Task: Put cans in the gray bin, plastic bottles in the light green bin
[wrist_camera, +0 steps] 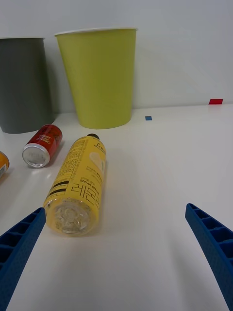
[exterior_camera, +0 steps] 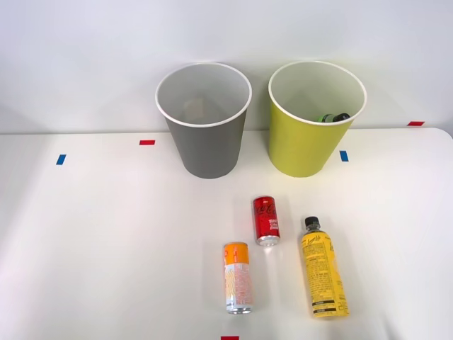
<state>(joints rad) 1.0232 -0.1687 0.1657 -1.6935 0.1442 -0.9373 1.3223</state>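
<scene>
Three containers lie on the white table: a red can [exterior_camera: 266, 220] [wrist_camera: 42, 145], an orange-topped can [exterior_camera: 238, 278] [wrist_camera: 2, 163] with a pale body, and a yellow-labelled plastic bottle [exterior_camera: 323, 276] [wrist_camera: 80, 182] whose black cap points toward the bins. At the back stand the gray bin [exterior_camera: 205, 149] [wrist_camera: 22, 87] and, to its right, the light green bin [exterior_camera: 304, 145] [wrist_camera: 99, 77]. Inside the light green bin lies a dark green bottle [exterior_camera: 333, 117]. My right gripper [wrist_camera: 115, 211] is open, low over the table, just in front of the yellow bottle's base, which lies near one finger. Nothing is between the fingers [wrist_camera: 19, 243].
Small red tape marks [exterior_camera: 146, 142] and blue tape marks [exterior_camera: 344, 156] dot the table [exterior_camera: 106, 234]. A white wall rises right behind the bins. A wide stretch of bare tabletop lies left of the cans.
</scene>
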